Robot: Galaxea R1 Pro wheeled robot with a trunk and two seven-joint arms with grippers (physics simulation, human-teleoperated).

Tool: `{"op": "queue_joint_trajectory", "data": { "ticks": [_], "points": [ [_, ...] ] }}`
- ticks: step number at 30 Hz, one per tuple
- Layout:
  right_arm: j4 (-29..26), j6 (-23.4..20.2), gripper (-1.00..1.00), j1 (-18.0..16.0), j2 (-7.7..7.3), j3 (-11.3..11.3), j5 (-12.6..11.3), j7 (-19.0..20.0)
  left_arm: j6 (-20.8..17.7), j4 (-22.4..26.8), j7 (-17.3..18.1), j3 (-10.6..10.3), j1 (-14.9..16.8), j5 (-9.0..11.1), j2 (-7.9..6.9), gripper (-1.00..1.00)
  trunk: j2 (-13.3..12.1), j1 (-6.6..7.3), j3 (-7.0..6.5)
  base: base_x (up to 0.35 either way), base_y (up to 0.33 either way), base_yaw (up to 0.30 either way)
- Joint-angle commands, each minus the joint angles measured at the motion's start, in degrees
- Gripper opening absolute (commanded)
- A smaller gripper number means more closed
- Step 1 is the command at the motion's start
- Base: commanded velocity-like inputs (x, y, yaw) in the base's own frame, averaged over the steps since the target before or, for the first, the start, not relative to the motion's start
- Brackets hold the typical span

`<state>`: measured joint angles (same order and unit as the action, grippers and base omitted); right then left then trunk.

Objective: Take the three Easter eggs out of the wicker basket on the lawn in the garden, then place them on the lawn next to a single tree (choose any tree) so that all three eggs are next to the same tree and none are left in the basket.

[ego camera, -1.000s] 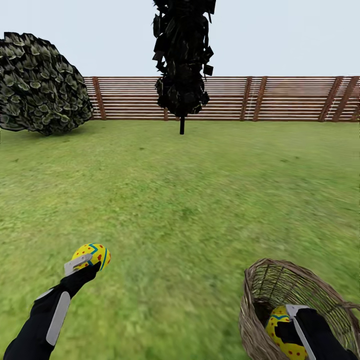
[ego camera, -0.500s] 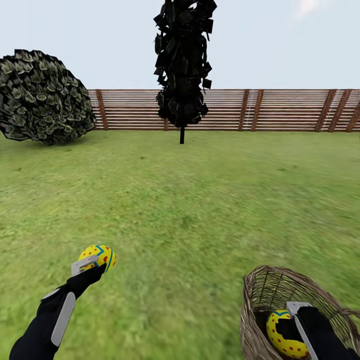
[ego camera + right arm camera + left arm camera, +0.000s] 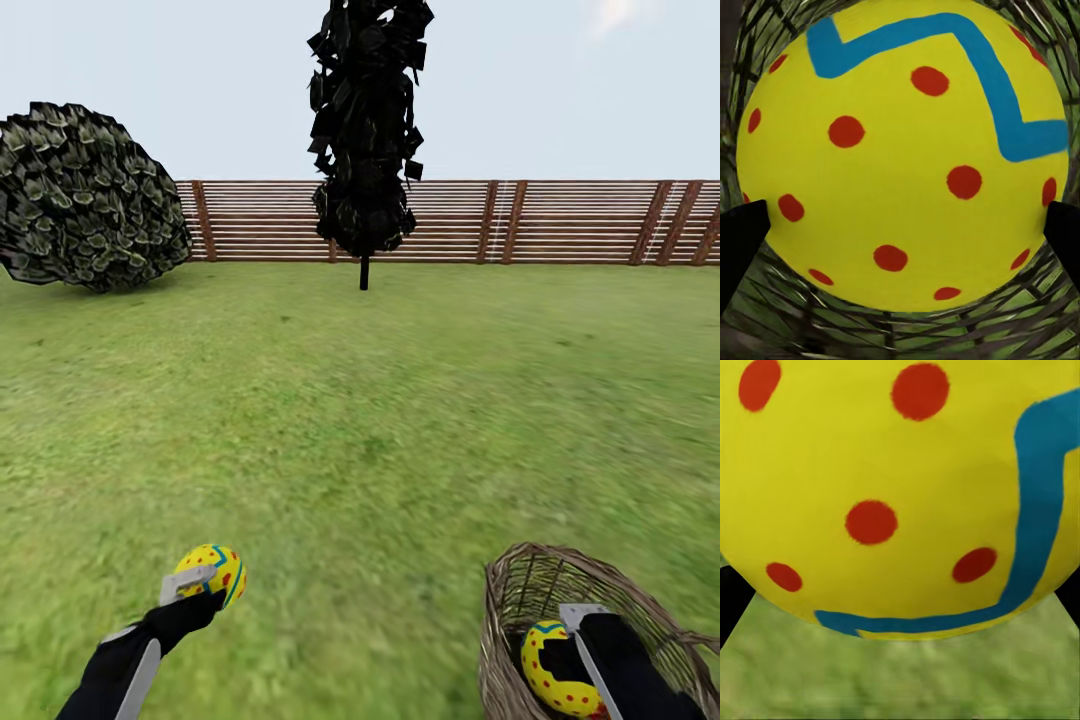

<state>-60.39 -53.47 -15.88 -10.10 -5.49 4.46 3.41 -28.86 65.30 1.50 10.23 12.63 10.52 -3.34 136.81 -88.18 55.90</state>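
Eggs come first: one yellow Easter egg with red dots and a blue zigzag sits clamped in the left gripper, held clear above the lawn at the lower left of the head view. In the left wrist view this egg looms close between the two dark fingers, with grass below it. A second egg lies inside the wicker basket at the lower right, and the right gripper reaches down into the basket and closes on that egg. The right wrist view shows it pinched between the dark fingertips, with the open weave of the basket all around. A bit of red shows at the basket's bottom beside this egg, too small to tell what it is. The basket stands on the grass, well apart from the left gripper. Farther off across the lawn, a narrow dark cypress rises before a brown slatted fence, and a rounded bush sits at the far left.
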Motion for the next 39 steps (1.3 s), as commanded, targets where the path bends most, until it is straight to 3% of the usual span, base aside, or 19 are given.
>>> {"op": "queue_joint_trajectory", "data": {
  "ticks": [1,5,7,11,18,25,29,39],
  "points": [
    [0.05,-0.24,-1.00,-0.03,0.43,0.44,0.53,0.37,-2.66,0.09,0.17,0.13,-1.03,-0.90,-0.03,-1.00,-0.39,0.24,-0.13,0.000,0.000,0.000],
    [0.21,-0.42,-1.00,-0.03,1.54,0.57,1.05,0.37,-16.23,-1.73,0.17,0.14,-1.55,-1.75,0.05,-1.00,-2.00,1.12,-0.85,0.000,0.000,0.000],
    [0.35,-0.55,-1.00,-0.03,1.56,0.57,1.07,0.37,-19.01,-2.84,0.17,0.14,-1.56,-1.93,-0.05,-1.00,-2.80,1.56,-1.21,0.000,0.000,0.000],
    [0.45,-0.44,-1.00,-0.03,1.49,0.50,1.16,0.29,-19.79,-3.00,0.17,0.31,-1.56,-1.94,-0.34,-1.00,-4.40,2.43,-1.93,0.000,0.000,0.000],
    [0.44,-0.43,-1.00,-0.03,1.58,0.56,1.17,0.22,-25.27,1.14,0.17,0.09,-1.56,-1.93,-0.44,-1.00,-7.21,3.97,-3.19,0.000,0.000,0.000],
    [0.44,-0.41,-1.00,-0.03,1.24,0.42,1.20,0.11,-26.19,1.33,0.11,-0.08,-1.56,-2.12,-0.37,-1.00,-10.02,5.51,-4.44,0.000,0.000,0.000],
    [0.45,-0.41,-1.00,-0.03,1.22,0.40,1.19,0.11,-26.33,1.30,0.08,0.17,-1.56,-3.47,-0.36,-1.00,-11.62,6.39,-5.16,-0.010,0.000,0.000],
    [0.44,-0.33,-1.00,-0.03,1.41,0.45,1.17,0.03,-26.16,1.16,0.17,0.05,-1.56,-3.46,-0.14,-1.00,-15.63,8.58,-6.96,-0.157,0.000,0.000]
  ]
}}
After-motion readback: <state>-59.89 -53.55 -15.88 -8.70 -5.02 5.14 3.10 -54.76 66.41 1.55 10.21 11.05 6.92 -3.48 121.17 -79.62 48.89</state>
